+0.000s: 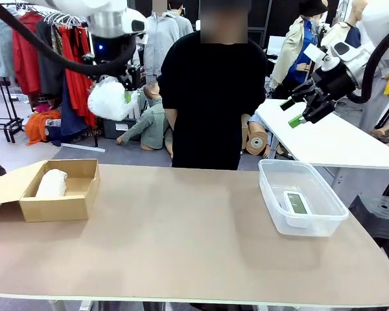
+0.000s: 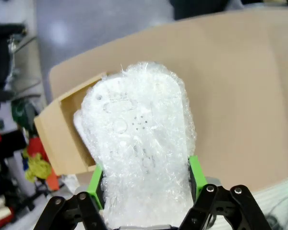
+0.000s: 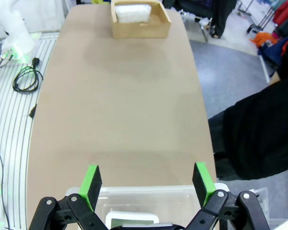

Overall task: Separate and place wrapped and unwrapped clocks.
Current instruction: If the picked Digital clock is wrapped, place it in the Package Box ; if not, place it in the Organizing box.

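Green pads of the left gripper (image 2: 146,179) clamp a lumpy, crinkly bubble-wrapped clock (image 2: 140,143), raised above the cardboard box (image 1: 59,192) — a second wrapped bundle (image 1: 52,183) lies inside. Right gripper (image 3: 147,184) gapes wide, holding nothing; below it, the bare white clock (image 1: 297,203) rests in the clear tub (image 1: 272,188).

White bubble-wrapped clock (image 2: 141,143), brown cardboard box (image 1: 61,201), clear tub (image 1: 311,223), green-padded black left end effector (image 2: 146,179).

One wrapped clock (image 1: 108,98) aloft in left claw (image 1: 120,97), another (image 1: 52,183) boxed, bare clock (image 1: 297,203) in tub.
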Available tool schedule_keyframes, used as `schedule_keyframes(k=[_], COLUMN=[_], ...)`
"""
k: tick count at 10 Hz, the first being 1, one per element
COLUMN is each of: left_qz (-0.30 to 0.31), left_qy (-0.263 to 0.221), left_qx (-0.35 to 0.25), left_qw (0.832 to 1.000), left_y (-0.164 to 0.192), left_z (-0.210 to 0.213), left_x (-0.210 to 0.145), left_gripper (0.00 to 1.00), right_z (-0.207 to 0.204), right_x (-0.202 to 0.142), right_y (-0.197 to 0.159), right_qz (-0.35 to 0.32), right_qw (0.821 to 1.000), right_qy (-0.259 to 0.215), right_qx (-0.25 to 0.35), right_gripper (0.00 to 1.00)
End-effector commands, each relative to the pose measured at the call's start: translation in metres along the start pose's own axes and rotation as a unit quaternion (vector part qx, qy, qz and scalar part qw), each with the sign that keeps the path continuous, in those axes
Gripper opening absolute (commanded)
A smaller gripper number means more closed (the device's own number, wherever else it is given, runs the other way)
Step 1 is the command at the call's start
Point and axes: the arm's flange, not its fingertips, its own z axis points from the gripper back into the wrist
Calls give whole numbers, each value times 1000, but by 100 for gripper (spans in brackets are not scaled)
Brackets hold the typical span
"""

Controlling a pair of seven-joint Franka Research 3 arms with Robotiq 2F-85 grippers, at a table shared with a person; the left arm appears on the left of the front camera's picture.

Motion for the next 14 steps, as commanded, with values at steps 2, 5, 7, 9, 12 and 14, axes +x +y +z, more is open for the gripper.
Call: schedule_keyframes(k=[2, 5, 7, 9, 12, 14], left_qz=[117, 170, 189, 174, 174, 174], left_qy=[-4, 15, 20, 30, 30, 30], left_qx=[99, 69, 53, 68, 68, 68], left_qw=[988, 983, 980, 982, 982, 982], left_y=[11, 37, 46, 42, 42, 42], left_z=[-28, -63, -73, -74, -74, -74], left_x=[-7, -22, -30, -16, -16, -16], left_gripper=[0, 0, 0, 0, 0, 0], right_z=[1, 1, 1, 1, 1, 1], right_x=[1, 1, 1, 1, 1, 1], right_y=[0, 0, 0, 0, 0, 0], right_qz=[1, 1, 1, 1, 1, 1], right_qw=[1000, 1000, 1000, 1000, 1000, 1000], right_qy=[0, 0, 0, 0, 0, 0], right_qx=[-1, -1, -1, -1, -1, -1], right_gripper=[100, 100, 100, 100, 100, 100])
